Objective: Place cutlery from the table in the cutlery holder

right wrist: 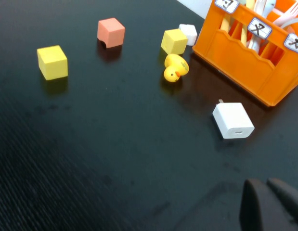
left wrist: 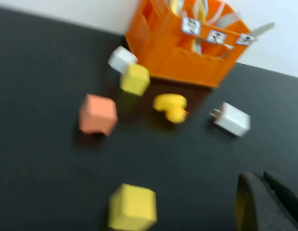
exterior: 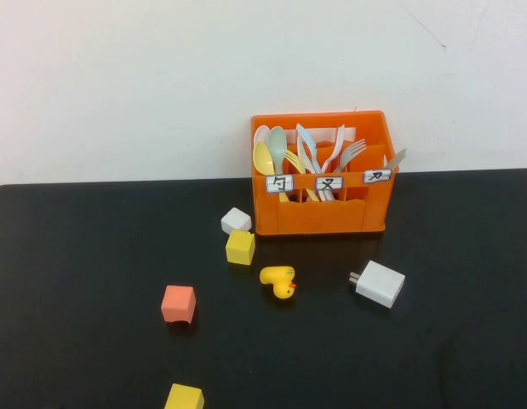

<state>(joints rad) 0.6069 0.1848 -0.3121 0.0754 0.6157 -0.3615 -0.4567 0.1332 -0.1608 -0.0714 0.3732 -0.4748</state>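
The orange cutlery holder [exterior: 321, 213] stands at the back of the black table [exterior: 84, 256], with several spoons and forks upright in its compartments. A yellow spoon [exterior: 263, 158] is in its left compartment and a pale blue knife [exterior: 306, 141] in the middle one. No cutlery lies on the table in any view. The holder also shows in the left wrist view [left wrist: 187, 60] and the right wrist view [right wrist: 245, 62]. Neither gripper shows in the high view. My left gripper [left wrist: 259, 177] and my right gripper [right wrist: 263, 183] hang over bare tabletop near the front, both with fingers together and empty.
A white cube [exterior: 236, 221] and a yellow cube [exterior: 240, 247] sit at the holder's front left. A yellow toy duck [exterior: 278, 282], a white charger block [exterior: 380, 283], a pink cube [exterior: 178, 304] and another yellow cube [exterior: 185, 398] lie nearer the front.
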